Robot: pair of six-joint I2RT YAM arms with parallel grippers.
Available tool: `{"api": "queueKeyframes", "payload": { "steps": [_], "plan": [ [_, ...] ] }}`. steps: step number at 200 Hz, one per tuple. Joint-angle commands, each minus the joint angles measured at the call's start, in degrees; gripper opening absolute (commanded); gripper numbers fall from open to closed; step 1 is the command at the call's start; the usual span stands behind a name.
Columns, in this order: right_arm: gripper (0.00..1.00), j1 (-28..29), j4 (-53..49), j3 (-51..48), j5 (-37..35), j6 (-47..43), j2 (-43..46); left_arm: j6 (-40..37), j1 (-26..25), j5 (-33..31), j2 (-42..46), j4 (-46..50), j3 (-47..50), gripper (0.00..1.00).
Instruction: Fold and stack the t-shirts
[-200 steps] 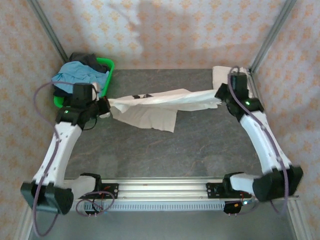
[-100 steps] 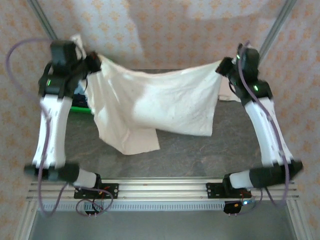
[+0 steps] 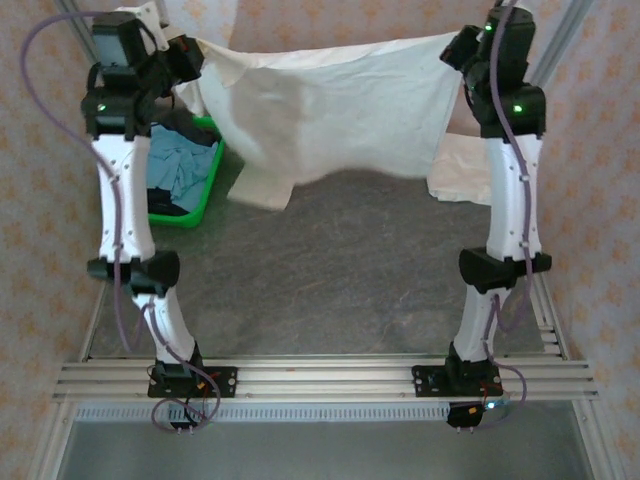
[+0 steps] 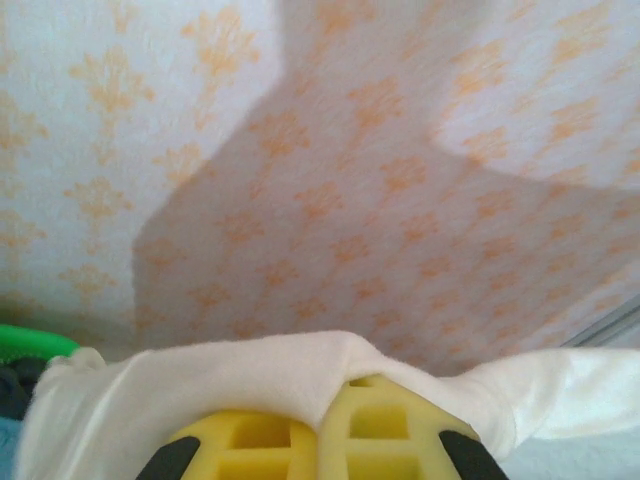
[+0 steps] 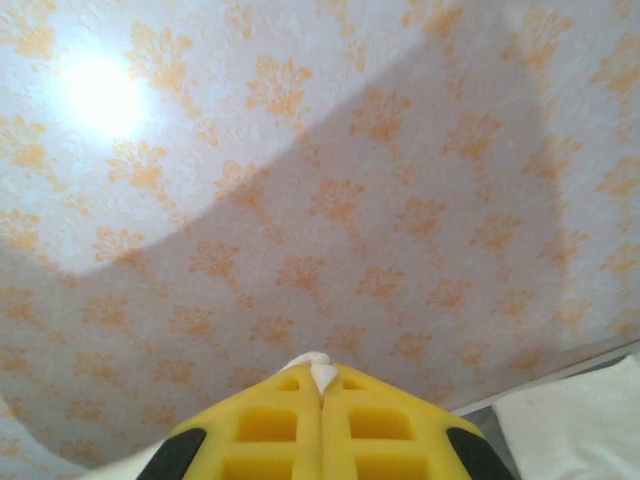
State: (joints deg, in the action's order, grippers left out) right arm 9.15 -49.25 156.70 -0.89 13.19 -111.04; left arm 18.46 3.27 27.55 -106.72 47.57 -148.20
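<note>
A cream t-shirt [image 3: 330, 115] hangs spread in the air between both raised arms, high over the back of the table. My left gripper [image 3: 195, 55] is shut on its left corner; cream cloth [image 4: 200, 400] drapes over the yellow fingers [image 4: 380, 430]. My right gripper [image 3: 455, 45] is shut on the right corner, with a tuft of cloth [image 5: 320, 372] pinched between its closed yellow fingers [image 5: 270, 425]. A second cream t-shirt [image 3: 462, 170] lies folded at the back right of the table, partly behind the right arm, and shows as a white patch [image 5: 575, 425].
A green basket [image 3: 195, 190] at the back left holds a light blue garment [image 3: 185, 165] and a dark one [image 3: 190, 125]. The grey table [image 3: 320, 280] lies below the hanging shirt. Patterned walls close in the back and sides.
Both arms have risen steeply, lifting the shirt from a bunched strip low over the table into a spread sheet hanging high. The basket, hidden half a second ago, shows again.
</note>
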Motion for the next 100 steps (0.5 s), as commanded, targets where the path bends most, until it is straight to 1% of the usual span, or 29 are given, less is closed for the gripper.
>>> {"api": "queueKeyframes", "payload": {
  "steps": [1, 6, 17, 29, 35, 42, 45, 56, 62, 81, 100],
  "plan": [
    [0.00, -0.4, -2.4, -10.8, -1.6, -2.8, 8.1, -3.2, -0.2, 3.9, 12.7, -6.7, 10.5, 0.00],
    [0.00, -0.5, -1.3, -15.6, -1.7, -2.9, 10.5, -3.5, -0.3, 4.4, 15.5, -7.5, 14.9, 0.00],
    [0.00, -0.5, 2.9, -28.7, -1.8, -3.0, 16.7, -4.1, -1.0, 5.3, 22.8, -12.9, 29.7, 0.00],
    [0.00, -0.4, 10.8, -45.5, -0.7, -2.3, 24.3, -4.2, -3.0, 1.1, 30.9, -18.1, 46.0, 0.00],
    [0.00, -0.5, 13.5, -52.6, 0.2, -1.8, 27.6, -4.5, -3.9, -1.4, 34.3, -18.9, 52.5, 0.00],
    [0.00, -0.4, 16.1, -60.4, 1.9, -1.1, 31.1, -3.1, -5.3, -4.9, 37.8, -19.6, 60.9, 0.00],
    [0.00, -0.4, 16.9, -65.1, 2.3, -0.9, 32.5, -2.3, -5.8, -5.5, 38.8, -20.2, 64.3, 0.00],
    [0.00, -0.5, 18.6, -74.9, 2.7, 1.2, 36.7, -0.9, -7.7, -5.3, 42.7, -22.0, 75.5, 0.00],
    [0.00, -0.4, 19.3, -80.3, 2.6, 2.3, 38.7, 0.6, -8.8, -6.5, 44.2, -22.3, 82.0, 0.00],
    [0.00, -0.4, 19.7, -94.7, 3.1, 4.6, 42.9, 2.6, -10.4, -9.3, 46.5, -17.8, 94.1, 0.00],
    [0.00, -0.4, 17.0, -104.5, -1.2, 8.2, 47.0, 4.4, -10.4, -12.4, 49.6, -13.1, 101.5, 0.00]
  ]
}}
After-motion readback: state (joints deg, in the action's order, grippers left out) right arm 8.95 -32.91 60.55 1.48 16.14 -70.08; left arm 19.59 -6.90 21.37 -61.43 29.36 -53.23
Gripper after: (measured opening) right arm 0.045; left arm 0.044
